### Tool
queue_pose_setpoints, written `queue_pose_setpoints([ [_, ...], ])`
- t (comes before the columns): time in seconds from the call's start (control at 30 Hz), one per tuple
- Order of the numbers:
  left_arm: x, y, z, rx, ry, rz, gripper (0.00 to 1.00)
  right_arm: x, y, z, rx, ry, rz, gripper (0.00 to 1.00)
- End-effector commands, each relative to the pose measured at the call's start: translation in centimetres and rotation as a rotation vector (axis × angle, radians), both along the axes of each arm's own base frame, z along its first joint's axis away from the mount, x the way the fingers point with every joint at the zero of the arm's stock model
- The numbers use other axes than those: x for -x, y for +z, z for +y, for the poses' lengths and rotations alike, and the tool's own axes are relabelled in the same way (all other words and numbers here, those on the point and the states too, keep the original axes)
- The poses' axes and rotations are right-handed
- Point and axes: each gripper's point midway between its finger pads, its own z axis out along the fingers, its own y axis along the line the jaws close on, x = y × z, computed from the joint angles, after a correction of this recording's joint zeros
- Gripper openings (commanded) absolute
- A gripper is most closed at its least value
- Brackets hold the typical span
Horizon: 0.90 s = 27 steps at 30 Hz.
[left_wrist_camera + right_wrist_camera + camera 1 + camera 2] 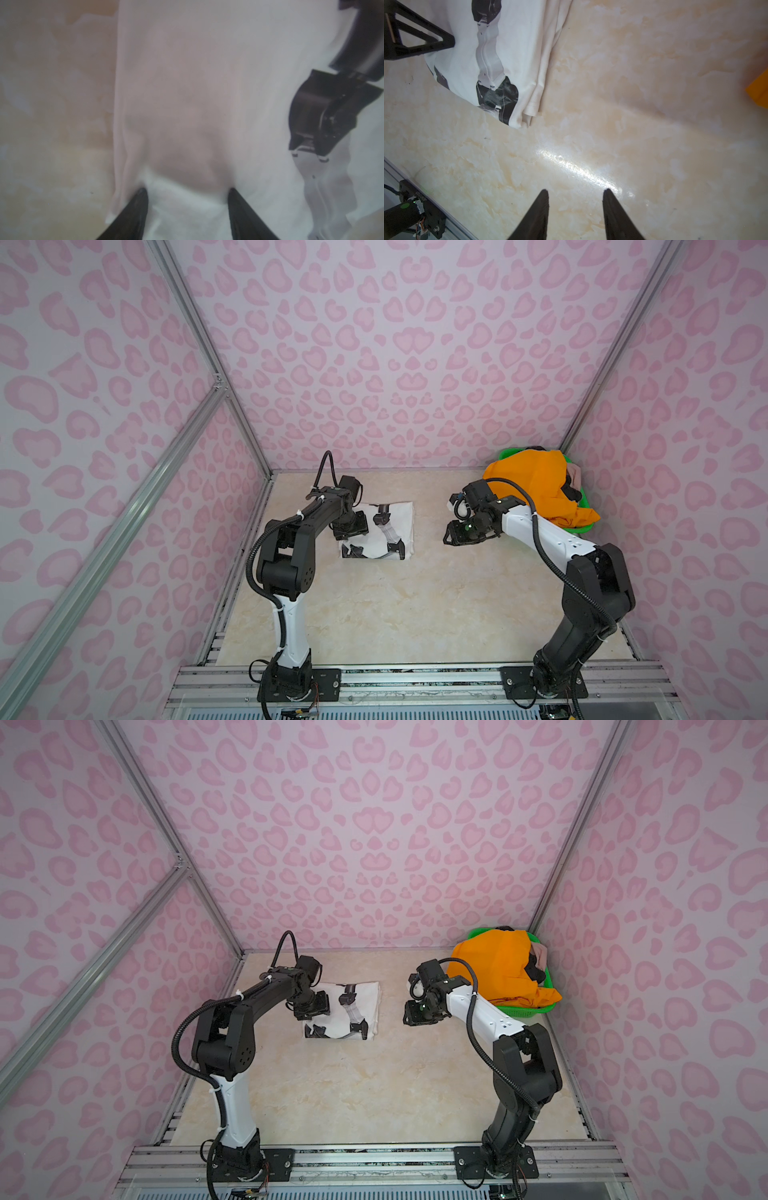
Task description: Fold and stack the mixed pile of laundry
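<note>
A folded white T-shirt with black print (388, 531) (355, 1011) lies flat at the table's middle left. My left gripper (351, 526) (311, 1006) (186, 190) stands open right over its left edge, fingertips against the cloth (207, 83) and pinching nothing. My right gripper (451, 535) (409, 1016) (575, 190) hovers open and empty over bare table, right of the shirt (463, 62). The rest of the laundry pile sits at the back right: orange shorts (532, 485) (498, 965) on top, a black piece (569, 488) and a beige-pink piece (575, 472) beside them.
The pile fills a green mesh basket (582, 529) (524, 1011) in the back right corner. Pink patterned walls with aluminium posts close in three sides. The marble-look tabletop (415, 605) lies between the arm bases, with a metal rail (415, 676) along the front.
</note>
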Motion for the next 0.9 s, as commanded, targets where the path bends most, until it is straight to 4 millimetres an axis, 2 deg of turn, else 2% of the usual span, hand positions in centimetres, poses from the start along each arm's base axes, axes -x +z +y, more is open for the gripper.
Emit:
queue_pose_setpoints([
  [0.0,-0.6,-1.7,0.3,-0.025,0.025,0.006,0.60,0.4,-0.2,0.0,0.004,0.001,0.015,0.44],
  [0.2,-0.8,-4.2,2.9,-0.077,0.165,0.075,0.50,0.7,0.0,-0.4,0.019,-0.004,0.017,0.44],
  [0.3,-1.3,-4.1,3.8,-0.037,0.225,0.077,0.47,0.8,0.4,-0.6,0.024,-0.005,0.011,0.44],
  [0.4,-1.8,-3.7,5.9,-0.100,0.252,0.090,0.46,1.0,0.9,-0.6,0.024,-0.003,0.009,0.44],
  [0.53,-2.4,-4.1,8.4,-0.105,0.287,0.131,0.46,1.2,1.6,-0.8,0.022,0.000,-0.002,0.44],
  [0.67,-4.2,-3.6,11.5,-0.134,0.309,0.140,0.46,1.5,2.5,-1.1,0.029,0.002,-0.014,0.44],
  [0.87,-8.0,-2.7,16.7,-0.202,0.343,0.140,0.46,2.3,3.7,-2.1,0.044,0.007,-0.031,0.44],
])
